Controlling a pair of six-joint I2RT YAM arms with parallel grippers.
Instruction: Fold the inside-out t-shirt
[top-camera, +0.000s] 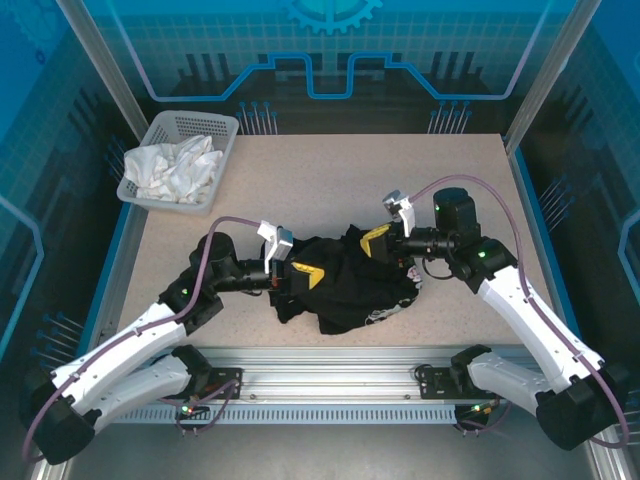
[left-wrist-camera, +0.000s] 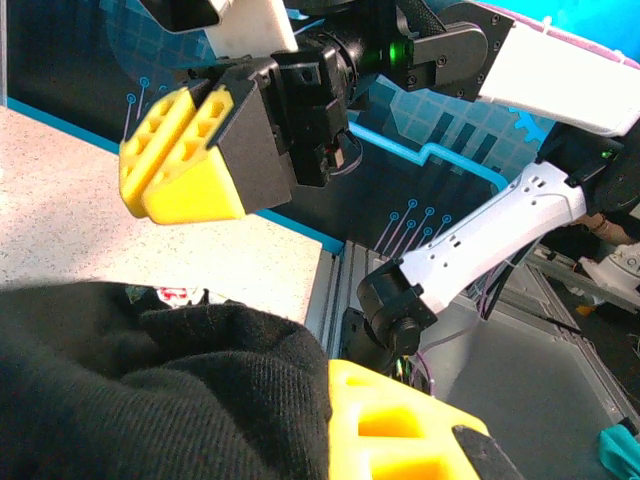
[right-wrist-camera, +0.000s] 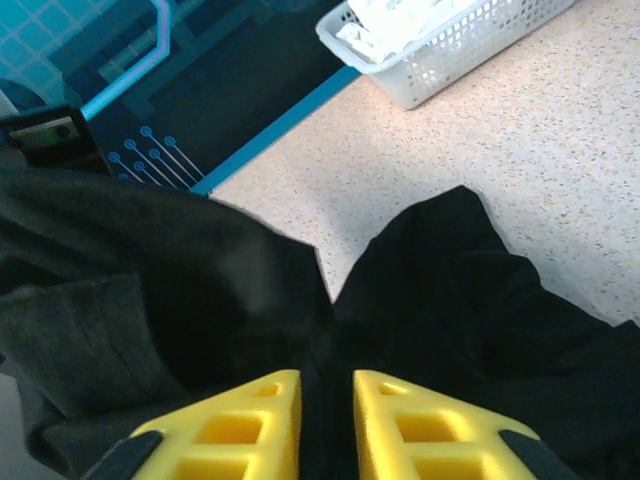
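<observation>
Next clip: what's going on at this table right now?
Two robot arms are working on a black t-shirt, which hangs bunched from the left gripper over the middle of the table, not yet folded. The left gripper is shut on cloth at the shirt's left side. The right gripper is at the shirt's far side, just right of its middle, fingers slightly apart, gripping no cloth. A basket holding white cloth stands at the far left corner.

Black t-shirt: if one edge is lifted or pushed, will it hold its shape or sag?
Probably floppy: the black t-shirt hangs from the left gripper in soft, uneven folds, so a lifted edge would likely drape and trail. It is likely light, as the fabric looks thin where it bunches in the wrist views. Pushed across the table, it would probably wrinkle rather than slide whole.
</observation>
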